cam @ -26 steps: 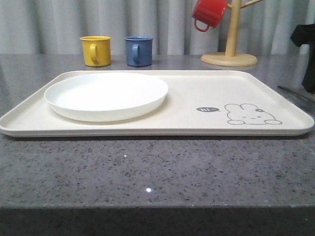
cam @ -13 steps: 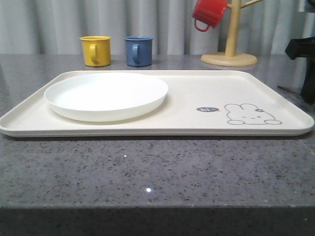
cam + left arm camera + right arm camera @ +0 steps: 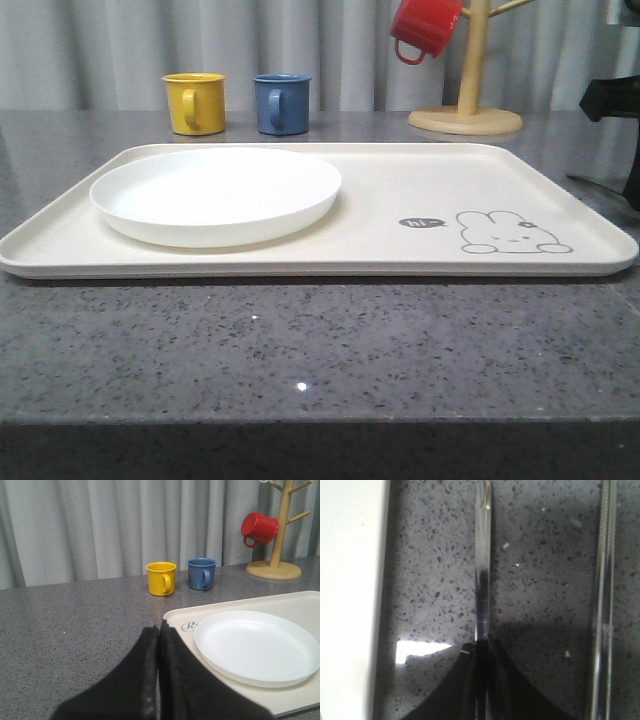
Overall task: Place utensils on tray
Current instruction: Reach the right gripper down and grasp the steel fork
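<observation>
The cream tray with its rabbit drawing lies across the table, and the round white plate rests on its left half. In the right wrist view my right gripper is shut on the near end of a slim flat steel utensil lying on the grey table beside the tray's rim. Its far end runs out of view, so I cannot tell which utensil it is. A second thin steel utensil lies parallel, farther from the tray. My left gripper is shut and empty, near the tray's corner and the plate.
A yellow mug and a blue mug stand behind the tray. A wooden mug tree holding a red mug stands at the back right. My right arm is at the right edge of the front view, over a steel utensil.
My right arm has come down at the right edge of the front view. The tray, plate and mugs have not moved.
</observation>
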